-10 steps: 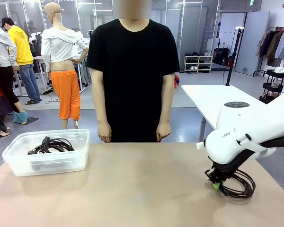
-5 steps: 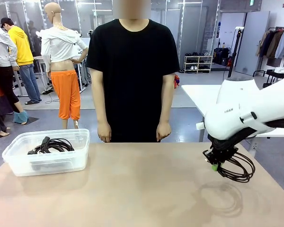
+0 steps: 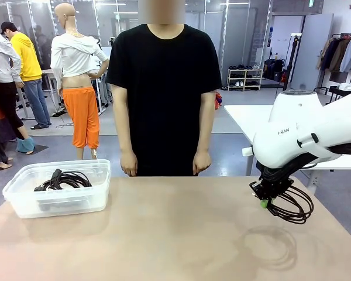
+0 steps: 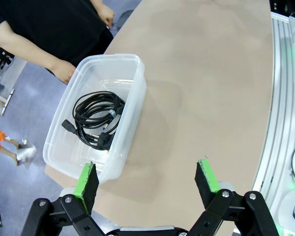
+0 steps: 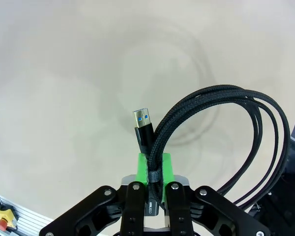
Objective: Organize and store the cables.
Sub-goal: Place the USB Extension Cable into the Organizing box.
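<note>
The right pincer [image 3: 264, 203] is clamped on a coiled cable [image 3: 292, 206], hanging above the desk [image 3: 175, 234] at 3 o'clock, near its edge. The left pincer [image 4: 147, 179] gapes empty. At 9 o'clock, a bin [image 3: 58, 199] holds another cable [image 3: 63, 180].

White right arm [image 3: 304, 140] bears partial lettering "RAN"; no other print on it is legible.
</note>
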You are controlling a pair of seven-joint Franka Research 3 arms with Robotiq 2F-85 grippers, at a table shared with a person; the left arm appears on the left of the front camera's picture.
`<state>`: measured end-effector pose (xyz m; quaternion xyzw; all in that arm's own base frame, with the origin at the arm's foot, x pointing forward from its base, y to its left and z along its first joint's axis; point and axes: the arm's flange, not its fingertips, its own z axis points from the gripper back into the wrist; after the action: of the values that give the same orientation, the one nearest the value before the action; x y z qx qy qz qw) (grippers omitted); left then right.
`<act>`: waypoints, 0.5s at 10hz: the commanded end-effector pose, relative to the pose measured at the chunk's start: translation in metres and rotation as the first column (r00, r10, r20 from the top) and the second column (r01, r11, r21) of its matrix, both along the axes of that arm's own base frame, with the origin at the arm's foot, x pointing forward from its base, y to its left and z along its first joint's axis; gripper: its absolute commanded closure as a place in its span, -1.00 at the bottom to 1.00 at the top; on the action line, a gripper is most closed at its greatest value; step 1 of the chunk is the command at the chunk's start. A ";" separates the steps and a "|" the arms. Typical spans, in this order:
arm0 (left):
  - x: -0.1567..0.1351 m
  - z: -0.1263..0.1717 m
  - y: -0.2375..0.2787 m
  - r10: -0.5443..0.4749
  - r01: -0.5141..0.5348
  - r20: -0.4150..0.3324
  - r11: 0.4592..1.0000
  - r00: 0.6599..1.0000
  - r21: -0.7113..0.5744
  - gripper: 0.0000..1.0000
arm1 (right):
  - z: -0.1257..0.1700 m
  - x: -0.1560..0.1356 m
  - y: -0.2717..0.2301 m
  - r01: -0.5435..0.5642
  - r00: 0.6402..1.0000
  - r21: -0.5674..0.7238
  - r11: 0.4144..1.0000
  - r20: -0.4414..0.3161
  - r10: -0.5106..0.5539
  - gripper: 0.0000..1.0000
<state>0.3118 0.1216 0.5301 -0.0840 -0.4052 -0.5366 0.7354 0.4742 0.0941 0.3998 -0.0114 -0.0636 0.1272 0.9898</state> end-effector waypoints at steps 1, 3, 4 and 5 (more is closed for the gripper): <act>0.000 0.001 -0.001 -0.003 0.003 -0.002 1.000 1.000 -0.010 -1.00 | 0.000 0.000 -0.001 -0.006 1.000 -0.011 1.000 0.002 0.006 1.00; 0.000 0.001 -0.001 -0.003 0.003 -0.002 1.000 1.000 -0.010 -1.00 | -0.001 0.000 0.000 0.000 1.000 0.000 1.000 -0.002 0.000 0.74; 0.000 0.001 -0.001 -0.003 0.003 -0.002 1.000 1.000 -0.010 -1.00 | 0.005 0.005 0.048 0.037 0.998 -0.079 0.996 -0.039 -0.040 0.74; 0.000 0.001 -0.001 -0.003 0.003 -0.002 1.000 1.000 -0.010 -1.00 | 0.010 0.006 0.095 0.105 0.990 -0.093 0.990 -0.088 -0.113 0.74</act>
<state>0.3119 0.1213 0.5302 -0.0838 -0.4050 -0.5369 0.7353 0.4702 0.1375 0.4016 -0.0306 -0.0415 0.1144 0.9921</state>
